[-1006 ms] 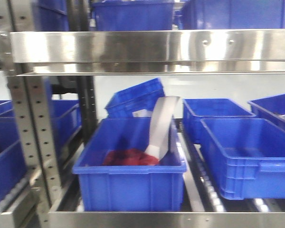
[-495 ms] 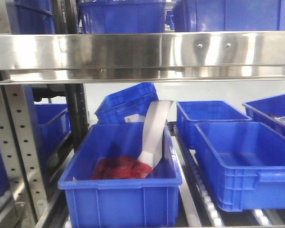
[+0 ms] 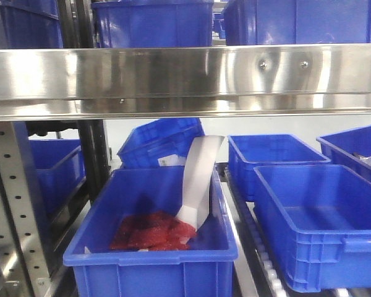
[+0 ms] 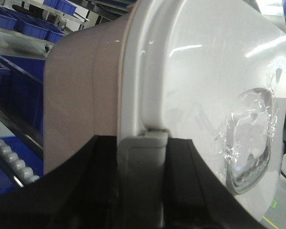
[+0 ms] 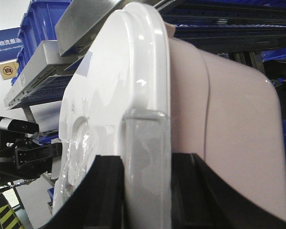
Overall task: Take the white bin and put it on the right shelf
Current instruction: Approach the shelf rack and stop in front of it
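The left gripper (image 4: 143, 164) is clenched on the white bin (image 4: 81, 95), its 2 black fingers (image 4: 97, 157) tight against either side of a grey latch (image 4: 143, 143) at the rim of the flat lid (image 4: 205, 71). The right gripper (image 5: 148, 171) grasps the opposite end the same way, straddling a translucent latch (image 5: 147, 138). The bin therefore hangs in the air between the 2 arms, clear of any desk or shelf surface, and does not appear in the front view. That view shows the right shelf (image 3: 173, 74) as a broad shiny rail with 2 screws (image 3: 263, 64), blue crates (image 3: 154, 247) below it and more above it. The step in hand looks like carrying the bin to that shelf. To do it well, both arms should travel together at equal height so the bin stays level and neither latch is twisted or pried open. The underside should pass above the rail before the bin goes inward. Whether a free spot lies behind the rail cannot be told, so the approach should be slow, with neither gripper letting go until the bin rests flat.
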Tool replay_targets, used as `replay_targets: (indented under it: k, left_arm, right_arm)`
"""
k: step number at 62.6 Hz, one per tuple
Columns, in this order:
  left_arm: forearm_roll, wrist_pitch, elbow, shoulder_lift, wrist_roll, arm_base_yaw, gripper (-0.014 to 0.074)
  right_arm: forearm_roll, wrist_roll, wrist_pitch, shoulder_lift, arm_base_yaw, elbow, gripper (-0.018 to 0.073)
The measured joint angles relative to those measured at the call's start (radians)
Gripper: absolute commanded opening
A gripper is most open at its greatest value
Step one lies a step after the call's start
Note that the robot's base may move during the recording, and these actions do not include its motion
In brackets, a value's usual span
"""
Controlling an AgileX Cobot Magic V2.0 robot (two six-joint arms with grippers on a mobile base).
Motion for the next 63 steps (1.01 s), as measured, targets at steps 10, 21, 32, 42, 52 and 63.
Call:
replay_targets:
  k: [10,21,32,42,52,63]
  left_arm:
    - [0.0,0.0,0.0,0.0,0.0,0.0,-0.0118]
    - [0.0,0.0,0.0,0.0,0.0,0.0,-0.0118]
    - [0.0,0.0,0.0,0.0,0.0,0.0,-0.0118]
    - [0.0,0.0,0.0,0.0,0.0,0.0,-0.0118]
    - [0.0,0.0,0.0,0.0,0.0,0.0,-0.0118]
    - [0.0,0.0,0.0,0.0,0.0,0.0,-0.0118]
  right_arm:
    - [0.0,0.0,0.0,0.0,0.0,0.0,0.0089]
    - [0.0,0.0,0.0,0.0,0.0,0.0,0.0089]
    - [0.0,0.0,0.0,0.0,0.0,0.0,0.0089]
    - [0.0,0.0,0.0,0.0,0.0,0.0,0.0089]
    - [0.0,0.0,0.0,0.0,0.0,0.0,0.0089]
    - [0.0,0.0,0.0,0.0,0.0,0.0,0.0089]
